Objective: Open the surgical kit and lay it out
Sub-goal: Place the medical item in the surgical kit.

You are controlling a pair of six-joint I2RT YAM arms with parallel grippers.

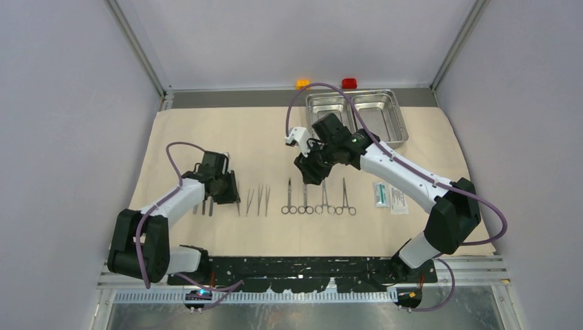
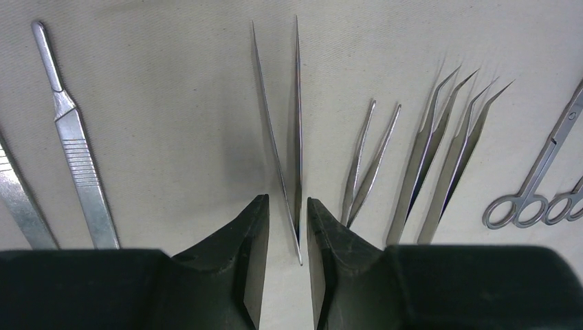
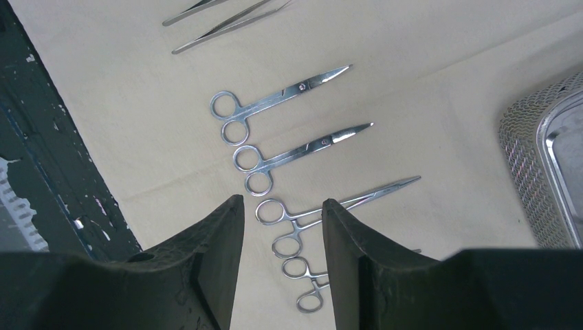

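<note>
The beige cloth (image 1: 206, 130) lies spread flat. On it, in a row from left to right, lie straight handles (image 1: 204, 206), tweezers (image 1: 258, 199), several ring-handled clamps (image 1: 320, 201) and two white/teal packets (image 1: 388, 196). The steel tray (image 1: 357, 113) stands at the back right. My left gripper (image 1: 232, 196) is open, its fingers either side of the joined end of long tweezers (image 2: 285, 137) that lie on the cloth. My right gripper (image 1: 311, 180) is open and empty above the clamps (image 3: 295, 220), which lie on the cloth below its fingers (image 3: 227, 234).
An orange block (image 1: 302, 84) and a red block (image 1: 349, 83) sit beyond the cloth at the back wall. The tray's corner (image 3: 543, 172) shows at the right of the right wrist view. A black base plate (image 1: 302, 271) runs along the near edge. Side walls enclose the table.
</note>
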